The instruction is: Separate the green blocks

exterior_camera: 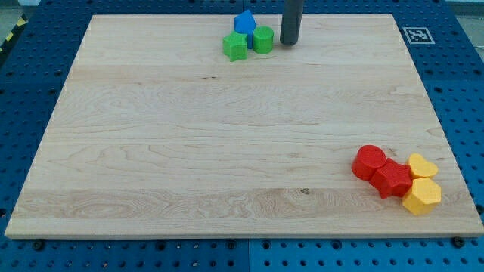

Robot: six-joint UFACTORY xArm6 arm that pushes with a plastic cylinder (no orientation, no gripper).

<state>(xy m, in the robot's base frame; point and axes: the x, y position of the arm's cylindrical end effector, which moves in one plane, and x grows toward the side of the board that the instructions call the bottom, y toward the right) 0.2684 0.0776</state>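
Note:
Two green blocks sit near the view's top centre of the wooden board [151, 151]. The left green block [235, 47] looks star-like; the right green block [263, 39] is round. They touch or nearly touch each other. A blue block [244, 22] sits just behind them, against both. My tip [289, 43] is the end of the dark rod, just to the right of the round green block, a small gap apart.
At the view's bottom right, two red blocks [370, 162] [392, 179] and two yellow blocks [421, 165] [421, 196] lie clustered together. A fiducial marker [415, 35] is at the board's top right corner. Blue perforated table surrounds the board.

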